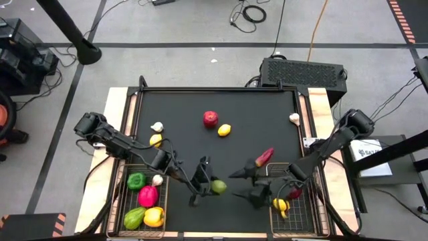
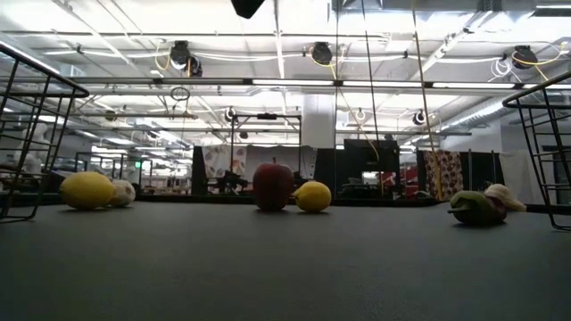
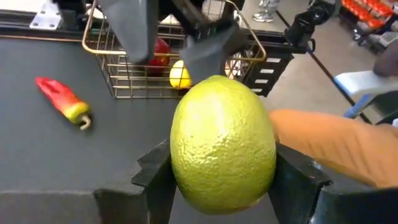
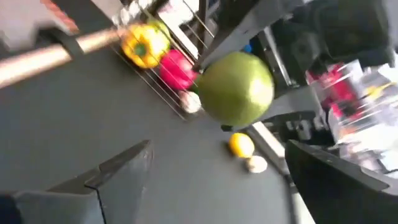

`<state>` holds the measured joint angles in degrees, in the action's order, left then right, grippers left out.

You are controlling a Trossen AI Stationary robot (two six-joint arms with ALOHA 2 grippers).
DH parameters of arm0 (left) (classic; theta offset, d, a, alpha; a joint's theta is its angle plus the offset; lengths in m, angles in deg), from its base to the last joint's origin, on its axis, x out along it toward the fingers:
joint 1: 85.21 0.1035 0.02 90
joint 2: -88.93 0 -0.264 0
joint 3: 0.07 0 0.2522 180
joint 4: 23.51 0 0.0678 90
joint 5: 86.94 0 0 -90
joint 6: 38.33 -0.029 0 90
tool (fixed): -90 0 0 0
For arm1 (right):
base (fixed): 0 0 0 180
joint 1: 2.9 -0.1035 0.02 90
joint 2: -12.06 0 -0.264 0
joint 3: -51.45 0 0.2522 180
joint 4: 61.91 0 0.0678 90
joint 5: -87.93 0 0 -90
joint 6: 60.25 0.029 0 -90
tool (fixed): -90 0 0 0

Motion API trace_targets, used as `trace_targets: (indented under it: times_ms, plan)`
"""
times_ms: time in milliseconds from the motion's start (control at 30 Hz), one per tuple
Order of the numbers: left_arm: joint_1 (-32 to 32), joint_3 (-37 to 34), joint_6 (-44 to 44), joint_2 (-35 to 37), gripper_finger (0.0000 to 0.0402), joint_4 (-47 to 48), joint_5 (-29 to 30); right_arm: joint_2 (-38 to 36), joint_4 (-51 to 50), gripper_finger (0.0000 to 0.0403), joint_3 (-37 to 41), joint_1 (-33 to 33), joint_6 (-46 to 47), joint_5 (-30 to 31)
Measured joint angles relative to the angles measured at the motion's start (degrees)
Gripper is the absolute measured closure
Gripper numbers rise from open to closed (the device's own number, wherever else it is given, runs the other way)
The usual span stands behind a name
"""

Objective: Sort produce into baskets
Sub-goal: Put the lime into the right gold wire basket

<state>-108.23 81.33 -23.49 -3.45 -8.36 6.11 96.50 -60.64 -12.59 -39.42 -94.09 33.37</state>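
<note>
The left gripper (image 1: 208, 183) has its fingers clenched on the lime (image 1: 219, 187) (held between the two baskets, near the table's (image 1: 254, 140) front edge). The right gripper (image 1: 249, 184), just beside it, has its fingers spread, grasping nothing.

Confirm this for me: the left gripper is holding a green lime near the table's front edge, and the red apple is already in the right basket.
Not quite. The left gripper does hold the lime, but the red apple lies on the table beside a lemon, not in the right basket. The high view shows it.
</note>
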Motion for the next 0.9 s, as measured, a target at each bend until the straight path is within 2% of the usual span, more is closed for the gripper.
trace_targets:
  times_ms: [133, 267, 367, 767, 900]
  plan:
    - [0.00, 0.00, 1.23, 0.00, 0.0192, -0.04, 0.01, 3.64, 5.33, 0.0049, -0.59, 0.03, -10.06, 3.23]
    - [0.00, 0.00, 1.42, 0.00, 0.0192, 0.19, -0.41, 6.82, 5.20, 0.0049, -3.78, 0.03, -16.38, 7.78]
    - [0.00, 0.00, 3.19, 0.00, 0.0192, 0.95, -0.73, 9.24, 5.05, 0.0049, -6.53, 0.03, -21.14, 8.97]
    - [-0.57, 0.00, 4.41, -0.02, 0.0192, 1.38, -1.38, 18.22, 4.80, 0.0052, -15.24, 1.08, -28.24, 9.81]
    - [-0.85, 0.00, 4.38, -0.02, 0.0192, 2.30, -1.55, 18.63, 4.78, 0.0076, -16.14, 1.06, -27.54, 12.44]
